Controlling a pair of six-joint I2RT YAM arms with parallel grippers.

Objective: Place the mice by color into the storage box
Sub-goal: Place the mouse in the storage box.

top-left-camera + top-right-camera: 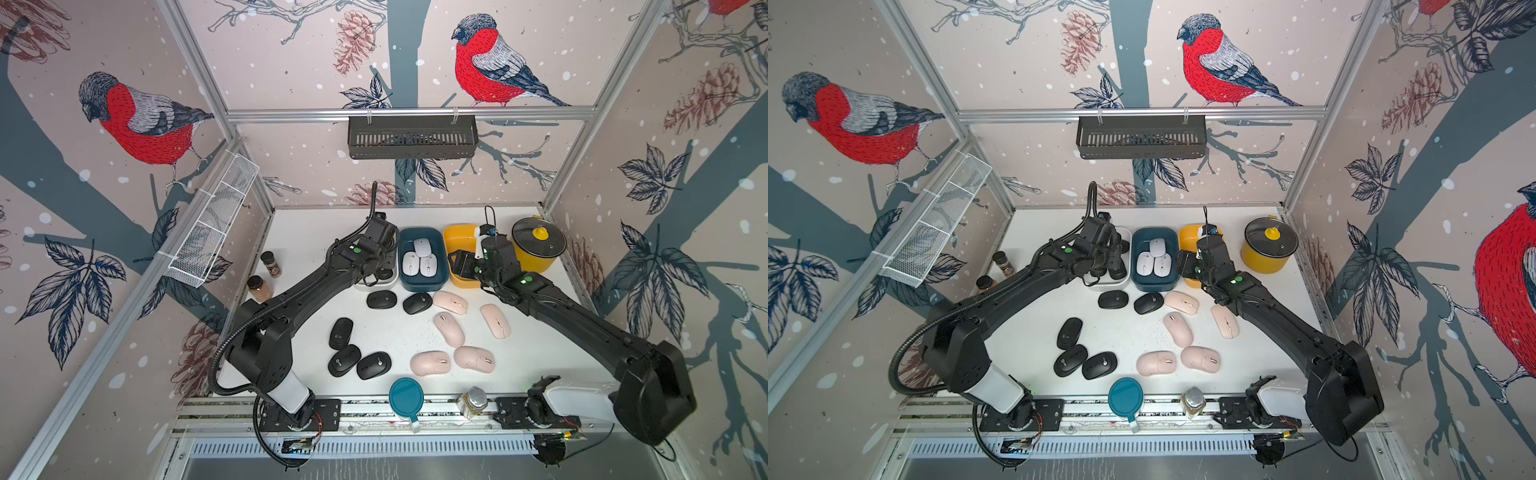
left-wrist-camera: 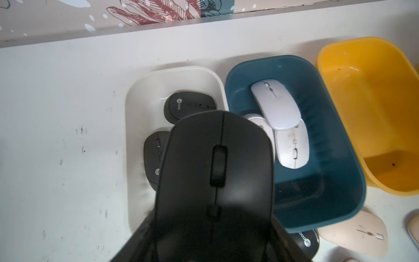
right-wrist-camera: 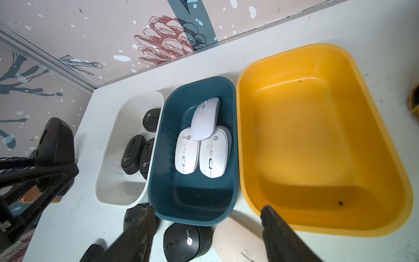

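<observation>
The flat table top [image 1: 399, 332] is white with small dark scuffs. Of the three rectangular plastic bins, one is white [image 2: 140, 95], one dark teal [image 1: 424, 286] and one mustard yellow [image 3: 317, 136]. The oval mice in the teal bin [image 1: 419, 259] are white with grey markings. The oval mice in the white bin [image 3: 133, 156] are matte black with white logos. The close-up oval plastic mouse [image 2: 215, 181] in the left wrist view is plain matte black. The loose mice are black [image 1: 340, 332] or pale pink [image 1: 449, 328]. The round metal pot [image 1: 536, 259] is yellow, with a dark glass lid and a yellow knob. The round plastic lid [image 1: 406, 397] is teal. The wallpaper [image 1: 291, 62] is pale pinkish beige, patterned with red-breasted grey birds, slate-blue branches, reddish pine cones and white flecks.
</observation>
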